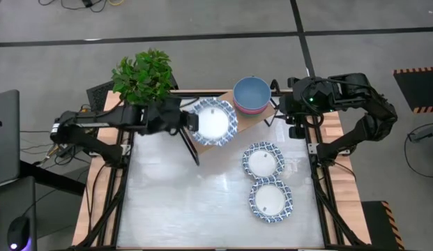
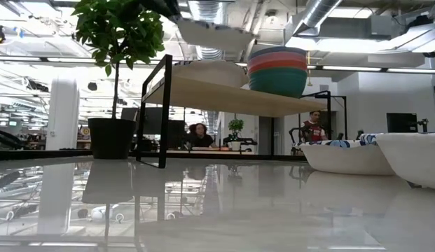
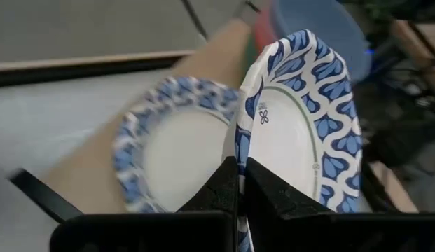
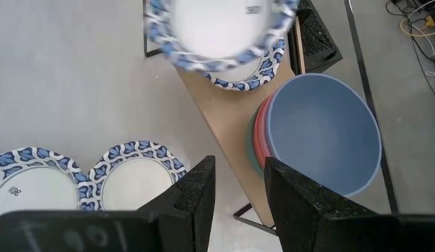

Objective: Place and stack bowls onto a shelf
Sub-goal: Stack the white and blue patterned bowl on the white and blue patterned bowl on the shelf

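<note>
My left gripper is shut on a white bowl with a blue patterned rim and holds it over the light-wood shelf. Just below it a second patterned bowl rests on the shelf board. At the shelf's right end stands a stack of green, pink-red and blue bowls. Two more patterned bowls sit upright on the table. My right gripper hangs open above the shelf's right end, with nothing between its fingers. My left gripper pinches the held bowl's rim on the side nearest the arm, one finger on each face of the wall. The fingers come from the table's left, slanting down. The bowl is lifted clear, tilted, above the bowl on the shelf.
A potted plant stands at the table's far left corner, beside the shelf's black end frame. The near half of the whitish tabletop lies left of the two bowls. People sit in the room beyond the table.
</note>
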